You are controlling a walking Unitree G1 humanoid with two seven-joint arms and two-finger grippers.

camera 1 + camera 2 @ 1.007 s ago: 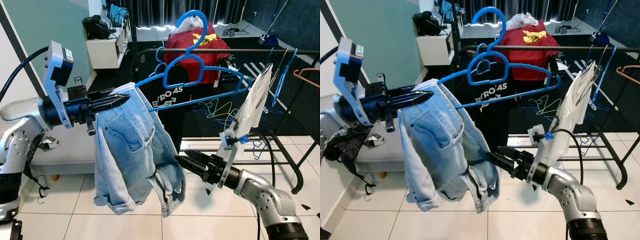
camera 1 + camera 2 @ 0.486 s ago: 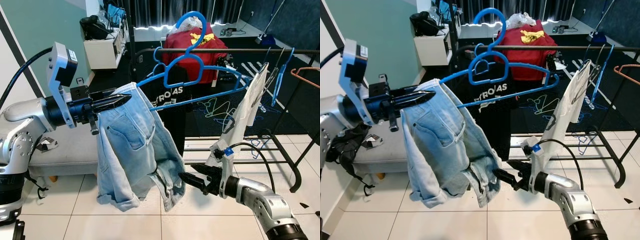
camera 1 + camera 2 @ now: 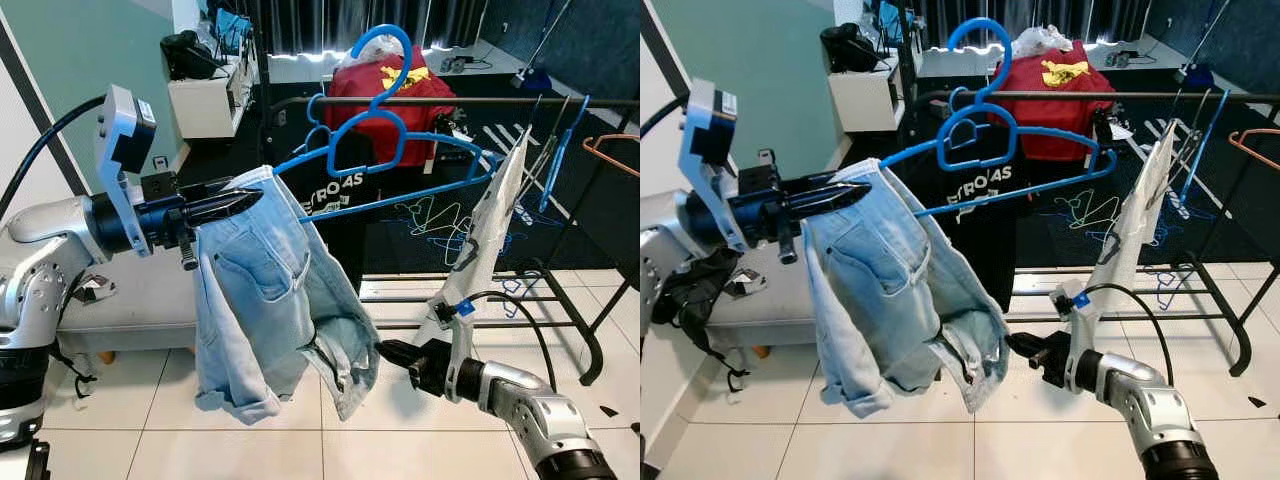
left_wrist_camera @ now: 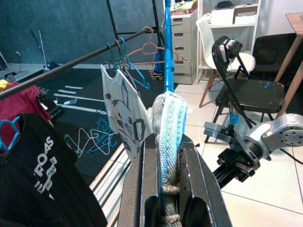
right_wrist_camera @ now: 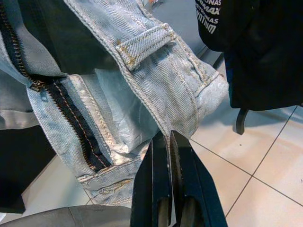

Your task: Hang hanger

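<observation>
Between left tool point(image 3: 243, 201) fingers clamped narrow, hanger point(image 3: 400, 170) bar stretching rightward toward rail point(image 3: 470, 101).

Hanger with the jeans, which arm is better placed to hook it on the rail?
Left. Its end effector already clamps the hanger beside the rail; the right end effector is low, at the jeans' waistband.

White tiled floor point(image 3: 420, 445) up front, teal wall point(image 3: 90, 50) on the left, white shelf unit point(image 3: 205, 100) behind, dark curtains point(image 3: 330, 20) beyond.
</observation>
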